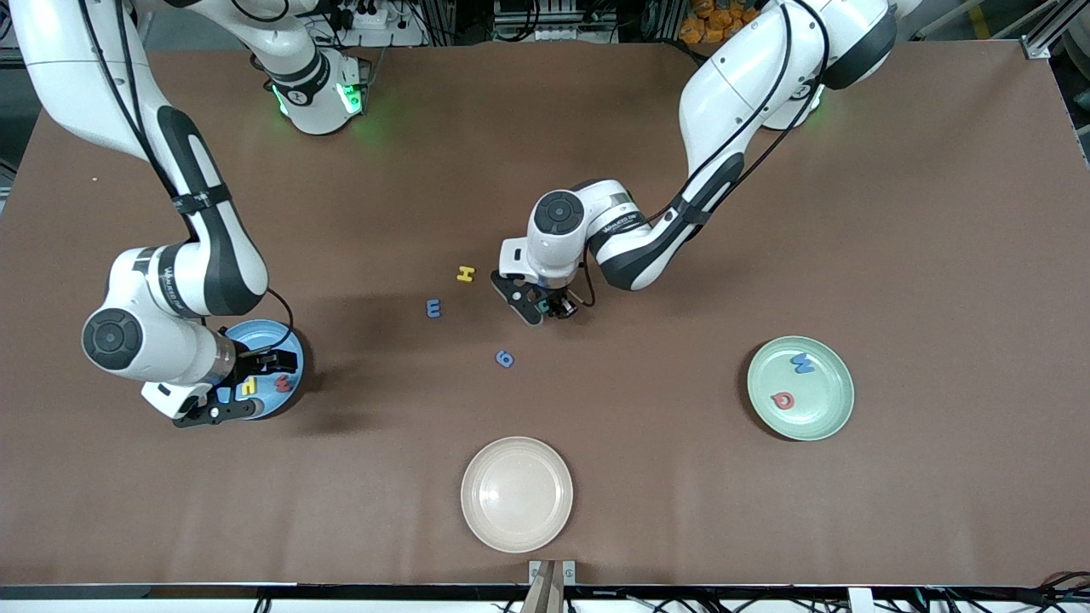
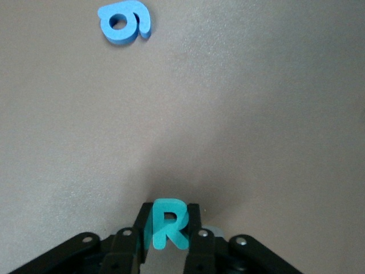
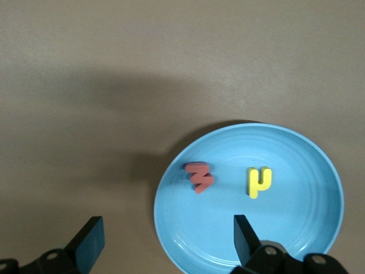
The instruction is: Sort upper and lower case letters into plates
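Looking about halfway: two letters in the sky blue plate (image 1: 294,345), two in the mint green plate (image 1: 839,400). Left gripper (image 2: 166,240) clamped on teal R (image 2: 168,224) mid-table. Right gripper (image 3: 165,242) spread wide over blue plate. H (image 1: 465,273), m (image 1: 433,308), blue curly letter (image 1: 505,358) loose mid-table.

We see a brown surface (image 1: 766,213) carrying three plates: a sky blue plate (image 1: 294,340) toward the right arm's end, a mint green plate (image 1: 830,413) toward the left arm's end, and a cream plate (image 1: 517,494) between them, nearest the front camera. Three loose letters lie directly on the surface near its middle: a yellow H (image 1: 465,273), a blue letter (image 1: 433,308) just nearer the camera, and a blue rounded letter (image 1: 505,358) nearer still.
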Available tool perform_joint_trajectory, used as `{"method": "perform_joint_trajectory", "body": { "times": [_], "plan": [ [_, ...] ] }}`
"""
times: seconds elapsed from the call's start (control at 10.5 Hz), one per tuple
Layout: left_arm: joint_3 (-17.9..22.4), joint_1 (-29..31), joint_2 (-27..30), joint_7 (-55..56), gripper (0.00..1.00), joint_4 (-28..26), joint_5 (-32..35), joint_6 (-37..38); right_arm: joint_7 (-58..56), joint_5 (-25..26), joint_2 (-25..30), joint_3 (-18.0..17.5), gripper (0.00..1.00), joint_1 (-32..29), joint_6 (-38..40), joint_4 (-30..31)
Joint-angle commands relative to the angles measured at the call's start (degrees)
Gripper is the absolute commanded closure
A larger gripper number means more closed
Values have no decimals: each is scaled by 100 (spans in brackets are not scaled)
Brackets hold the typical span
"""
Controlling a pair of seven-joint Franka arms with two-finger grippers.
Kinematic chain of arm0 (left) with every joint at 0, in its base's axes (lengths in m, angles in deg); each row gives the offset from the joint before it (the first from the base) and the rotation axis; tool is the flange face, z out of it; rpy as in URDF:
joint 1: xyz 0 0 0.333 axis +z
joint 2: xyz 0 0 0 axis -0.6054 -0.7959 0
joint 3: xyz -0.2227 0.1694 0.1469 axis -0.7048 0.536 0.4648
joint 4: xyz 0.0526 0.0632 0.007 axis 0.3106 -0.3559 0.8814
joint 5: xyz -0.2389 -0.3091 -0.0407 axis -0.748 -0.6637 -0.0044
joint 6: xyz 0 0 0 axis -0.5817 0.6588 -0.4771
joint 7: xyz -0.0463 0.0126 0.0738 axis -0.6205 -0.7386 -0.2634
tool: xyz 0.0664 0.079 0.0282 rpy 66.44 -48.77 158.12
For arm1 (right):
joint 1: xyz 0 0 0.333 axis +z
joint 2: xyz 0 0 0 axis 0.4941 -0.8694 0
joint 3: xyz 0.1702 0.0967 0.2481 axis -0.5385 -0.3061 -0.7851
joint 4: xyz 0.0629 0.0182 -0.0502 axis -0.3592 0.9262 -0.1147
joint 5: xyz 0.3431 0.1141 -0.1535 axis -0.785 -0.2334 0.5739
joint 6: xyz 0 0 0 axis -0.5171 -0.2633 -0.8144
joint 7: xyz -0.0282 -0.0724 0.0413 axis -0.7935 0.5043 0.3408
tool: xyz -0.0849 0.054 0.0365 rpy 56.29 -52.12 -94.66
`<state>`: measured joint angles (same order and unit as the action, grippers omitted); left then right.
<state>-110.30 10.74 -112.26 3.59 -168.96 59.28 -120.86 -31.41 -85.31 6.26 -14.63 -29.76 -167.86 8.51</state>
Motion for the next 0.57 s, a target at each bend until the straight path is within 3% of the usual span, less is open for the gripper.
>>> {"method": "perform_joint_trajectory", "body": {
  "times": [0.0, 0.29, 0.48],
  "plan": [
    [11, 85, 117, 46, 100, -24, 23, 81, 576, 41, 11, 0, 0, 364, 26, -152],
    [-51, 742, 607, 98, 100, 11, -213, 746, 692, 59, -164, -8, 0, 611, -44, -249],
    [-51, 1418, 977, 37, 100, 99, -548, 1187, 684, 76, -339, 0, 0, 1154, -245, -416]
  ]
}}
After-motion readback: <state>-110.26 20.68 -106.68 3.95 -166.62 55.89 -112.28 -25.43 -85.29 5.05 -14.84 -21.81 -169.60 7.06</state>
